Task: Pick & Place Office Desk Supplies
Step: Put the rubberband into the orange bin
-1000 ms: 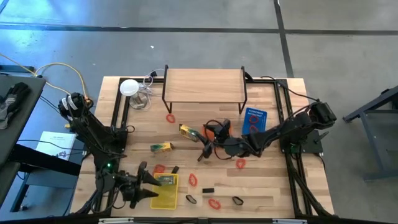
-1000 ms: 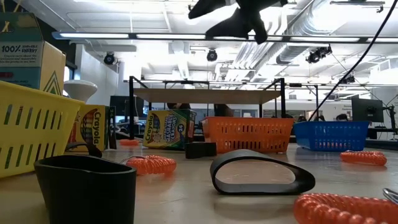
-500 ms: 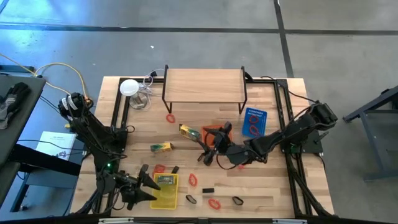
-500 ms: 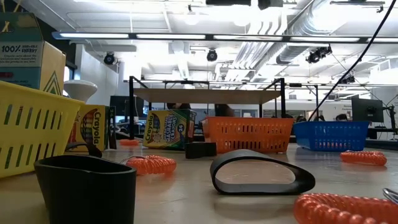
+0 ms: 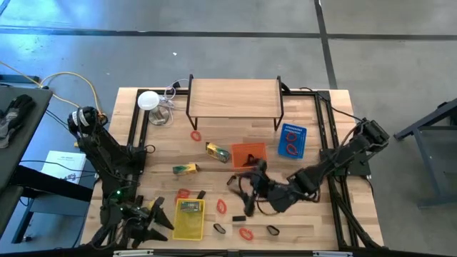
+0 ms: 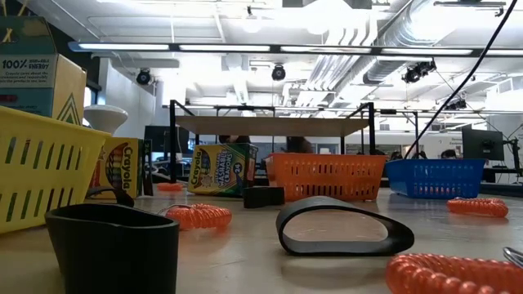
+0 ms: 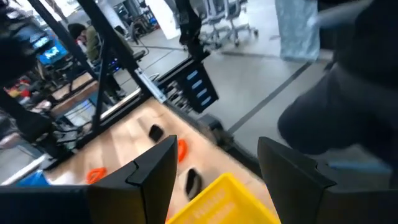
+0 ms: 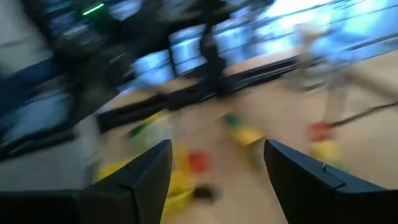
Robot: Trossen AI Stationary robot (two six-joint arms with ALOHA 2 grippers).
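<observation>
The office desk supplies lie loose on the table: red bands, black clips and yellow-green packs. One pack lies in the yellow basket. My right gripper hangs open in the air over the middle of the table, near of the orange basket, with nothing between its fingers. My left gripper stands open just left of the yellow basket, also without anything in it. Neither gripper shows in the low view.
A blue basket holding two red bands stands right of the orange one. A wooden shelf on black legs and a white round disc stand at the far side. The low view shows a black clip and a red band close by.
My right gripper has left the orange basket, rising and swinging toward the table's near edge; it has gone out of the top of the low view. My left gripper has moved a little toward the table's near edge. Both stay open.
</observation>
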